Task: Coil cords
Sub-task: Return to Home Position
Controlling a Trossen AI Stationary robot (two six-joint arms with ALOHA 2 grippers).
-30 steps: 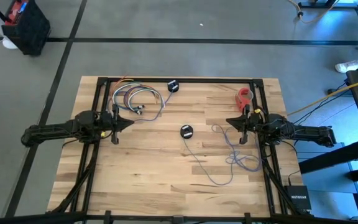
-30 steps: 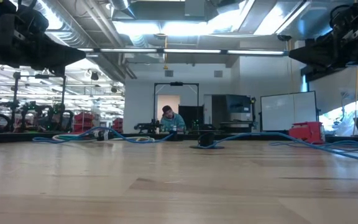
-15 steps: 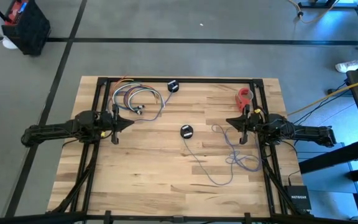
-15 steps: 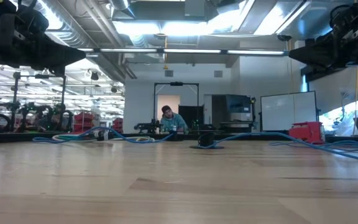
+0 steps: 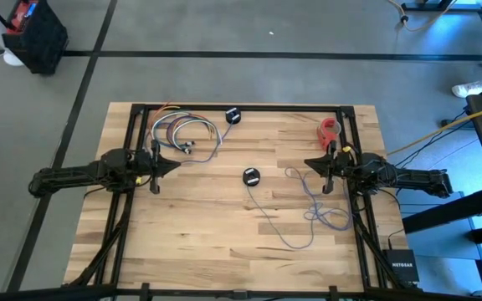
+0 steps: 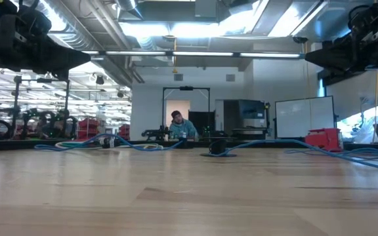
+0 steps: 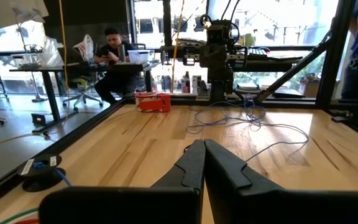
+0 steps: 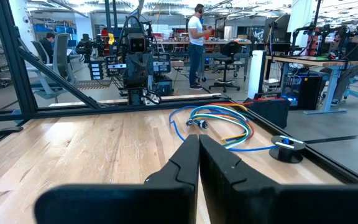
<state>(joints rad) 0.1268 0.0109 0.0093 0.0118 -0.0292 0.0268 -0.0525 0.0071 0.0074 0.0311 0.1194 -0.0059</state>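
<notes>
Cord [image 5: 323, 214]: a single very thin bluish-lavender cable, lying loose and uncoiled on the wooden table [image 5: 199, 242] and ending in a small round black puck [image 5: 251, 176]. From the puck the line runs off in an open curve, then gathers into several slack, overlapping loops.

Puck: on the table between the two grippers, somewhat nearer the right fingertips than the left, apart from both.

Slack loops: just beside the right gripper [image 5: 307, 163], to one side of its tips. No strand touches the fingers.

Right gripper: fingers [image 8: 185, 163] pressed together, holding nothing, raised above the table surface.

Left gripper [image 5: 176, 165]: fingers [image 7: 194, 163] likewise together and empty, pointing toward the right gripper across the table, well apart from the cord. In the left wrist view the loops [image 7: 247, 121] lie far ahead of the tips.

Red spool [image 5: 330, 128]: near the right gripper, on the side away from the loops.

Bundle of multicoloured wires [image 5: 184, 132]: just beside the left fingers. A separate black disc [image 5: 233, 115] lies a little beyond it.
</notes>
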